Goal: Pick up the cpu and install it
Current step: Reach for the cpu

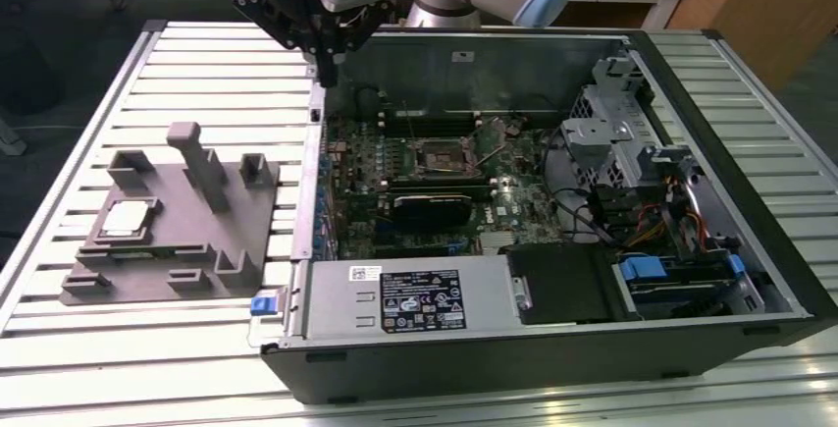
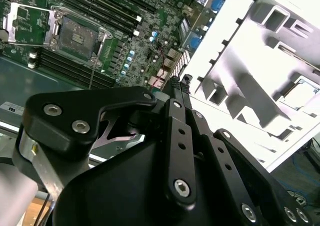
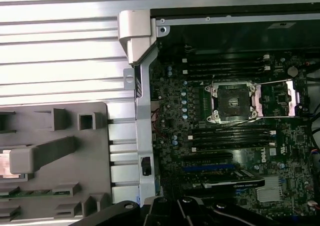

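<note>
Above the computer case's [image 1: 524, 358] wall edge on the exterior view's left, the gripper [image 1: 324, 76] hangs clear, jaws together and empty. The cpu [image 1: 128, 217] lies in the grey tray [image 1: 137, 290] beside the case. The motherboard socket [image 1: 443, 160] stands open, unobstructed.

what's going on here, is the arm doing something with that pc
A robot arm's gripper hangs empty, fingers together, over the far corner of the open computer case, on the exterior view's left. The cpu lies in the grey tray beside the case, with nothing touching it. The motherboard socket stands open with no chip in it, so the pick-up has not happened yet.
</note>
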`<action>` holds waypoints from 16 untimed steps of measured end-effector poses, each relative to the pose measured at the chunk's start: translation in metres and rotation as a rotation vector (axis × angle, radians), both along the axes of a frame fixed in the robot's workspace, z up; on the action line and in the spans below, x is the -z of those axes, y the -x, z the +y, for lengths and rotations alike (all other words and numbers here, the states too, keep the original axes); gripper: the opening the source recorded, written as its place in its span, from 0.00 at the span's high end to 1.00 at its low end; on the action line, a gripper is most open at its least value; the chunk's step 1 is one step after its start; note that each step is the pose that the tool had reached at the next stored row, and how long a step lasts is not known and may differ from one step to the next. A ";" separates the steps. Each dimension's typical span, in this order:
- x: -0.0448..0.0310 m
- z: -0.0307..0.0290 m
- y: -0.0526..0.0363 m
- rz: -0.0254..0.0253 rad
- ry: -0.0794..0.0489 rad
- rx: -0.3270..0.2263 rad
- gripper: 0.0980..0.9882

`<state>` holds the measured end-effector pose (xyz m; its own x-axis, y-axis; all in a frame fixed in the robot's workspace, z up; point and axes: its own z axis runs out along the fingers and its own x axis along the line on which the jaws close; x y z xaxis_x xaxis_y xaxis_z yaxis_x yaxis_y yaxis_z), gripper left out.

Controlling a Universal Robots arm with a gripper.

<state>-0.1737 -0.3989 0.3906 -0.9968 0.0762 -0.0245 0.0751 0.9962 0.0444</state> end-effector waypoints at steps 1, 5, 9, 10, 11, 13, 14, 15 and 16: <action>0.0001 0.0000 0.0006 0.0000 0.000 0.000 0.99; 0.0002 0.0000 0.0028 0.0000 0.000 0.000 0.99; 0.0003 0.0000 0.0052 0.0000 0.000 0.000 0.99; 0.0004 0.0000 0.0059 0.0000 0.000 0.000 0.99; 0.0005 0.0000 0.0065 -0.0001 0.000 0.000 0.99; 0.0005 0.0000 0.0078 0.0000 0.000 0.000 0.99; 0.0006 0.0000 0.0084 -0.0001 0.000 0.000 0.99; 0.0006 0.0000 0.0090 -0.0001 0.000 0.000 0.99; 0.0006 0.0000 0.0096 0.0000 0.000 0.000 0.99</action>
